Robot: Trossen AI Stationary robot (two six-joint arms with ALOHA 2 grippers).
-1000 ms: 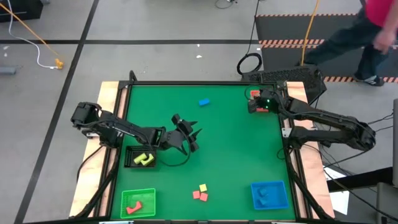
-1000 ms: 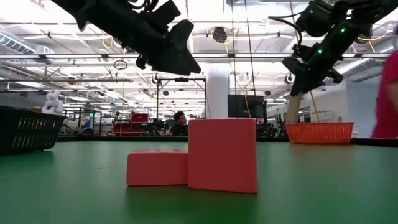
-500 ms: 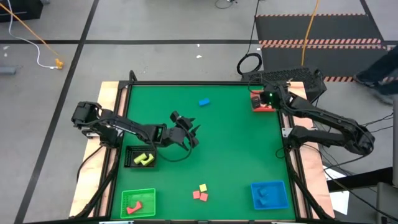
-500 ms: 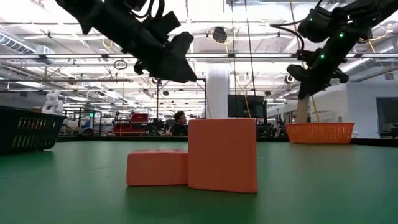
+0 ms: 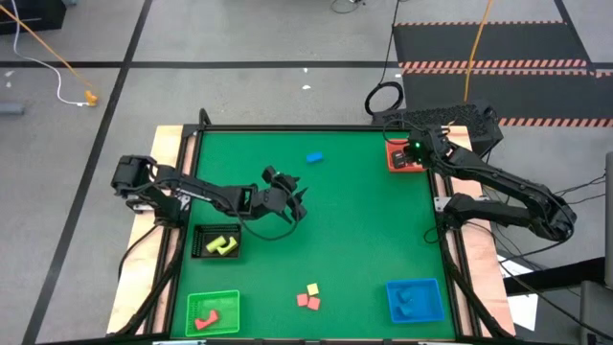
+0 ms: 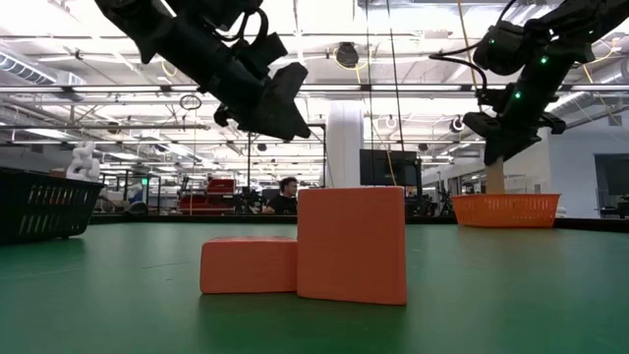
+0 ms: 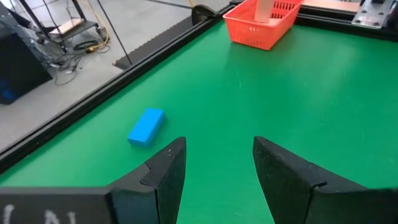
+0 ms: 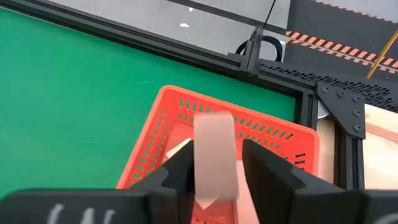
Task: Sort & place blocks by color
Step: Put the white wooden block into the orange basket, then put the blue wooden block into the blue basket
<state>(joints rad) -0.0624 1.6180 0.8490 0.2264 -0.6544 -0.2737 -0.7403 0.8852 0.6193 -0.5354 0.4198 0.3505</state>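
Currently the green desk (image 5: 364, 240) carries four containers at its edges: a red basket (image 5: 402, 158) at the far right corner, a black bin (image 5: 215, 243) at the left edge, a green tray (image 5: 213, 311) at the near left and a blue tray (image 5: 415, 300) at the near right; blocks of matching or assigned colour lie in each, with red pieces in the green tray, yellow-green pieces in the black bin and blue pieces in the blue tray.

Right arm: the right tool (image 8: 214, 165) hangs directly over the red basket, opening around a pale tan block (image 8: 214, 155) upright between the fingers; the block's lower end is inside the basket, and it is being released.

Left arm: the left tool (image 7: 217, 168) hovers above the desk centre-left, fingers apart and holding nothing; it faces the blue block (image 7: 147, 126), which lies alone on the far middle of the desk.

Unsorted items: two red blocks (image 6: 305, 251) and one yellow block (image 5: 312, 287) sit together at the near middle, between the green and blue trays.

Failure modes, judged from this position:
- the tan block is tall and upright; on release it may strike the basket rim and tip out onto the desk;
- the basket is light mesh at the desk corner; a descending tool could catch its wall and shift it;
- the blue block lies skewed to the left tool's fingers; a closing without realignment may push it aside instead of gripping.
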